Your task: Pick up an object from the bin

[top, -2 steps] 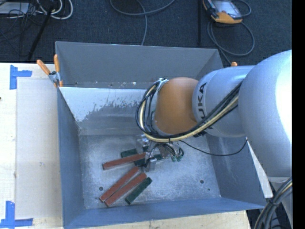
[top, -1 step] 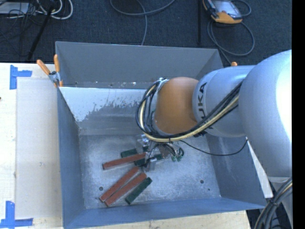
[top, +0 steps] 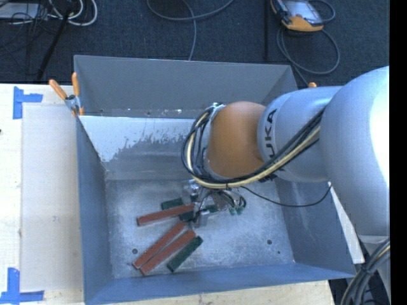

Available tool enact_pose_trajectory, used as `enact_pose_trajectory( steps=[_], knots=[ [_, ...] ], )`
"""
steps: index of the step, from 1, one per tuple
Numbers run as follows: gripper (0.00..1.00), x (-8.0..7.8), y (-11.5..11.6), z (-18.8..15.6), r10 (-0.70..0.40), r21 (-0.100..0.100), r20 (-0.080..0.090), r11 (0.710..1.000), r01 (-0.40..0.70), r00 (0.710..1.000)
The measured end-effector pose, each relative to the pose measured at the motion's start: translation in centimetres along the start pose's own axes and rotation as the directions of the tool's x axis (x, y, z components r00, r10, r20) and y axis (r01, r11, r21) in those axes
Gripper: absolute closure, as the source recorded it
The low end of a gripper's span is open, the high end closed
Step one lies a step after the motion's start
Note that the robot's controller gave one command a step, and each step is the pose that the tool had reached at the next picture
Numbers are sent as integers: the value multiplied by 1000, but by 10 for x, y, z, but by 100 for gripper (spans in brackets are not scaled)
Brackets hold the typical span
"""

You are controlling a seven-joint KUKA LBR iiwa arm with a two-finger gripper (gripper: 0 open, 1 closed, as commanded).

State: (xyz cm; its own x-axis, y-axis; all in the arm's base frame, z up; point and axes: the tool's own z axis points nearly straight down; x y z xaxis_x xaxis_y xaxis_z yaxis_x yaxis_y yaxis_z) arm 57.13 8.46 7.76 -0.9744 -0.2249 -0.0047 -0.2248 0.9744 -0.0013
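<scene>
Pincer (top: 199,212) of mine hangs at the brown stick's (top: 162,217) end by the bin's (top: 127,164) middle; clenched or released, I cannot tell.

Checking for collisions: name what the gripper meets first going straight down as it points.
Likely the right end of the upper brown stick, beside a green stick; the gripper sits right over it, but depth is unclear.
</scene>
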Motion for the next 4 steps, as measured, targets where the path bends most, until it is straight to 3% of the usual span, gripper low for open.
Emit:
enact_pose_trajectory(
  steps=[4],
  knots=[
    [100, 1, 1, -15, -2, -2, -4, 1000, 2, 1000]
  ],
)
